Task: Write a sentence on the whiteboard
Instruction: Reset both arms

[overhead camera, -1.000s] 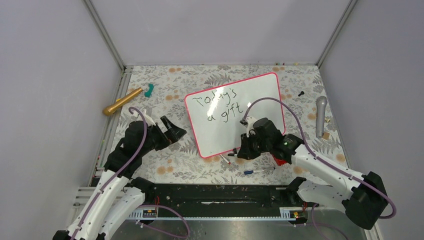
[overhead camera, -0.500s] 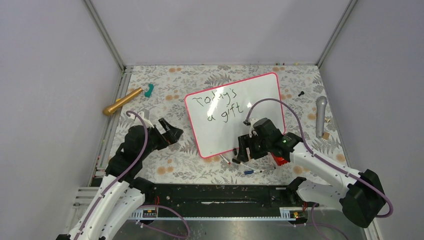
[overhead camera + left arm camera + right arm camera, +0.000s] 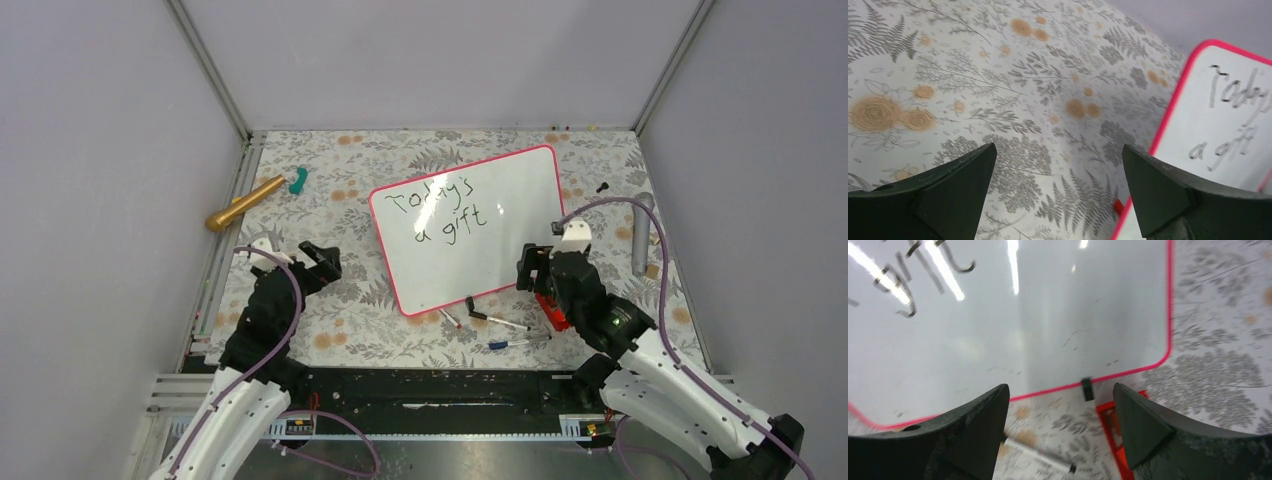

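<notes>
Ahead of the right gripper [image 3: 1059,390] and left gripper [image 3: 1059,147], both spread empty, the sentence [image 3: 447,212] is written on the whiteboard [image 3: 520,225]; nothing seems left.

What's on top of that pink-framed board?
Only the sentence, black handwriting reading "Today's a gift", shows on the whiteboard. Anything beneath the board is covered by it.

The top external camera looks steeply down from high on the near side. The 2 wrist cameras sit low and close, angled downward; all 3 share the whiteboard [image 3: 512,242].
</notes>
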{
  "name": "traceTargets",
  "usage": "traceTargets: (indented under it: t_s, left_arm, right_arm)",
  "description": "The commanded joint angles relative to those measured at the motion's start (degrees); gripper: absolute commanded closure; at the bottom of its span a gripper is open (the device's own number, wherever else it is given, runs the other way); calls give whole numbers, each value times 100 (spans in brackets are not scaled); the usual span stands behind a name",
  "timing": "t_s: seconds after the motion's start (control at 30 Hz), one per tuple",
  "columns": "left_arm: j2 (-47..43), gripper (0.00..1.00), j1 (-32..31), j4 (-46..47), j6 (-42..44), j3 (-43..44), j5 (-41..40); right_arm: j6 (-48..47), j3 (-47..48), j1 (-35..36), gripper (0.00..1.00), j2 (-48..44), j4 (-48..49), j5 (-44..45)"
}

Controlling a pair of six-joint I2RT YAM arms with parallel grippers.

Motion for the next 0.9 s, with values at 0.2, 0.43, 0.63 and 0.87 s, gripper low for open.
traceTargets:
  t_s: [0.2,0.43,0.63,0.87]
  left_arm:
    - [726,1,-125,3312,2060,-904,-1051]
    - [2051,1,-7,6079,3505,-1534,-1328]
    - [3724,2,982,7547,3683,-1618,-191]
    - [5437,4,1803,7949,3327,-1077,916]
  right_arm:
    - [-3688,-2303,-120,21,-17,6194,2463]
    - [-2618,-2405,-1810,22,861,6561,1049]
    - [-2929,-2159,-2392,20,2318,7329,344]
    - [-2370,-2058,-3216,21,3454,7708,-586]
